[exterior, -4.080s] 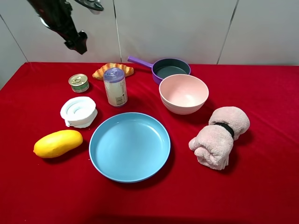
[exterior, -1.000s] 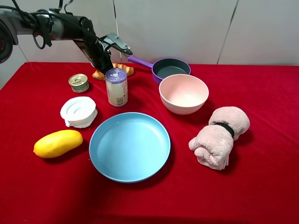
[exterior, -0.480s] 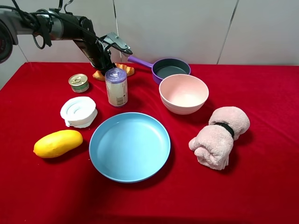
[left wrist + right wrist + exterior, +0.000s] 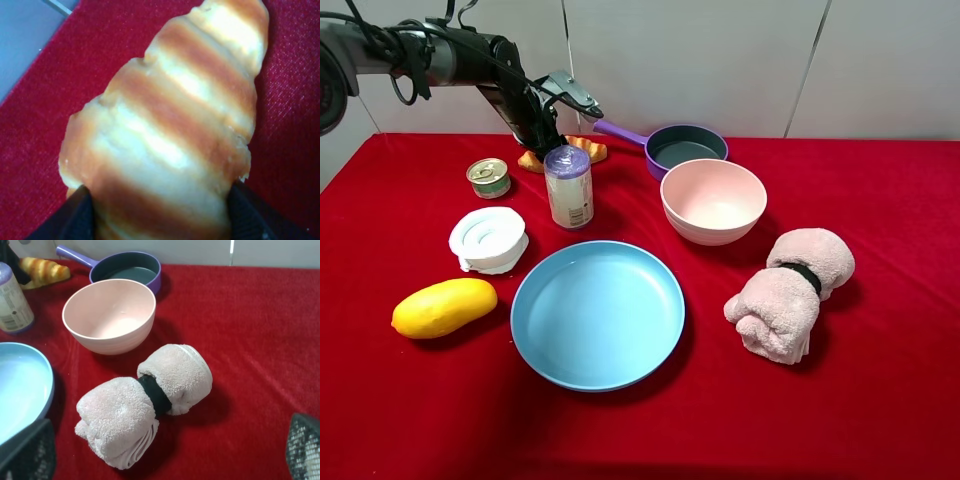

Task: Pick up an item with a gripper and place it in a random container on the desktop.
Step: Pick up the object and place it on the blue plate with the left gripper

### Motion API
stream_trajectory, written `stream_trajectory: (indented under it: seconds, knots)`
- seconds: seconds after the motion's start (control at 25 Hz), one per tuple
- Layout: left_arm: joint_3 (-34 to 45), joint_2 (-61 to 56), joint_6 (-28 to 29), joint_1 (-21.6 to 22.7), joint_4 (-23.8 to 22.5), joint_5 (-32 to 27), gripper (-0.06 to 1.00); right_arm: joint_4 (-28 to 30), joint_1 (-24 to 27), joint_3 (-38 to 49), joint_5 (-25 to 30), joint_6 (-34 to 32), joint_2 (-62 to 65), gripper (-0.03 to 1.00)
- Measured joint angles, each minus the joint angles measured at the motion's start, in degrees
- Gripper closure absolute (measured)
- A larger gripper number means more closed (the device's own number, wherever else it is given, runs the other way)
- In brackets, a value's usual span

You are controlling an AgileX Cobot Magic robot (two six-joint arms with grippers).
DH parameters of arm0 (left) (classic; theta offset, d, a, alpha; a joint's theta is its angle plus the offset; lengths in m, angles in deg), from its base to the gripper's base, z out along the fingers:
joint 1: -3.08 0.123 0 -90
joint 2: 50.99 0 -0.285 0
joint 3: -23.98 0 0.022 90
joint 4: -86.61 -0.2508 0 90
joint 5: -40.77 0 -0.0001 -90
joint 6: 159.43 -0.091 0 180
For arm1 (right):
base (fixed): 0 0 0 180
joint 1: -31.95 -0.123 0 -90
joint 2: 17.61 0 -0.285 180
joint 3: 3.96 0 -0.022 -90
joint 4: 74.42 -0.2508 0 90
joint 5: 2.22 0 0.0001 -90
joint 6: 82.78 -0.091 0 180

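Golden-brown striped croissant lies on the red-clothed bench, far side. Left tool is clamped across its middle. Risks: pastry pivots or slips on lifting; arm clips the purple-capped white bottle just in front. Right tool: fingers apart, idle.

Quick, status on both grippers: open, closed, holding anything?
Left gripper: closed on the croissant, one finger on each side of it.
Right gripper: open, holding nothing.
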Motion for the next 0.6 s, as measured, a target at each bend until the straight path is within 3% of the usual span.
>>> stream_trajectory:
  seconds: [0.6]
  knots:
    - [0.0, -2.08, 0.0, 0.96, -0.41, -1.14, 0.42, 0.0, 0.0, 0.0, -0.05, 0.0, 0.0, 0.28]
